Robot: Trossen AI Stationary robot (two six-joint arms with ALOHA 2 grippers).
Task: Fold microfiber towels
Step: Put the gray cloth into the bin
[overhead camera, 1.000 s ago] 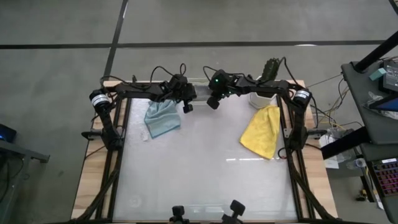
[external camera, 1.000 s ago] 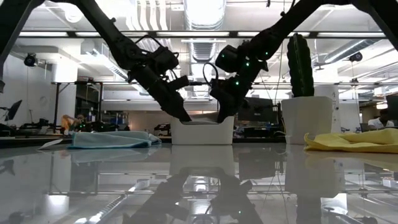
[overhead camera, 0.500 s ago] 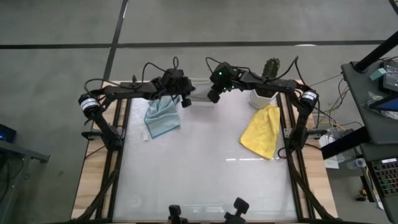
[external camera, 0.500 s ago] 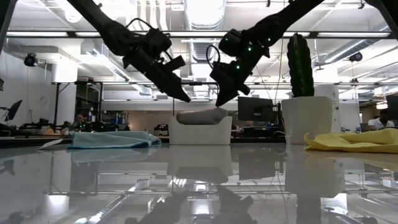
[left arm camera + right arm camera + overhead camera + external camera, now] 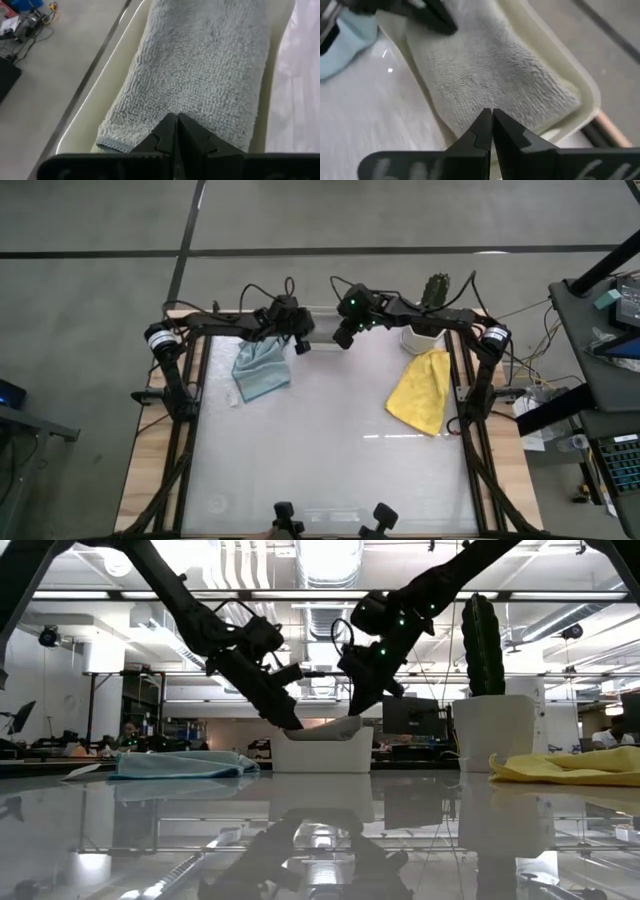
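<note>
Nearest you, the table [image 5: 330, 450] lies bare and glossy; farther in, your pale blue-grey towel [image 5: 261, 370] sits rumpled on the left side and the yellow towel [image 5: 423, 388] on the right, well apart. At the far edge, the white tub [image 5: 322, 751] holds a grey towel [image 5: 200, 70] folded flat. Your left gripper [image 5: 175, 131] and right gripper [image 5: 491, 125] both hang just over that towel at opposite ends of the tub, each with fingers pressed together, holding nothing. A potted cactus [image 5: 483, 645] stands beside the tub.
</note>
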